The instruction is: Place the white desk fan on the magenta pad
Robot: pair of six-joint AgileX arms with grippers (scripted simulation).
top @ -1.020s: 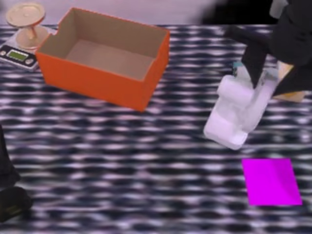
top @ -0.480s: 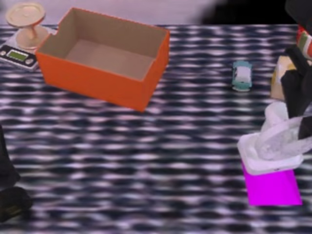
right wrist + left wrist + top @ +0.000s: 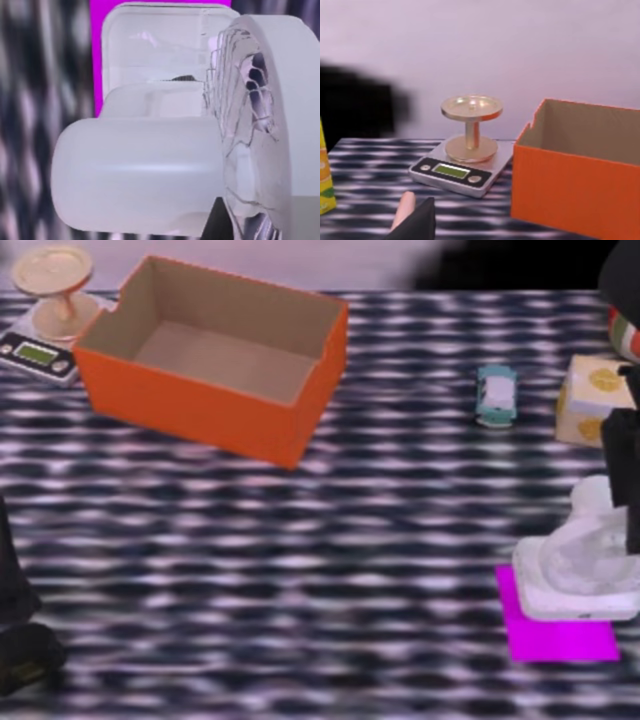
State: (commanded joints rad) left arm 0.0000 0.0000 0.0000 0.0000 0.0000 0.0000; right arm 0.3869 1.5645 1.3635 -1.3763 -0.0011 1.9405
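Note:
The white desk fan (image 3: pixel 580 565) stands upright with its squarish base on the back part of the magenta pad (image 3: pixel 560 642), at the front right of the table. My right gripper (image 3: pixel 618 525) reaches down from the right edge and is shut on the fan around its motor housing (image 3: pixel 140 175). In the right wrist view the grilled cage (image 3: pixel 250 125) and base (image 3: pixel 160 45) fill the picture, with a strip of the magenta pad (image 3: pixel 96 60) beside the base. My left gripper (image 3: pixel 25 655) is parked at the front left, open, with one finger (image 3: pixel 420 222) showing.
An open orange box (image 3: pixel 215 355) sits at the back left, with a kitchen scale carrying a gold stand (image 3: pixel 40 340) beside it. A teal toy car (image 3: pixel 495 395) and a cream cube with yellow dots (image 3: pixel 592 398) lie behind the fan.
My right gripper carried the fan from the back right toward the front, turned it upright and lowered it onto the magenta pad. The left arm has not moved.

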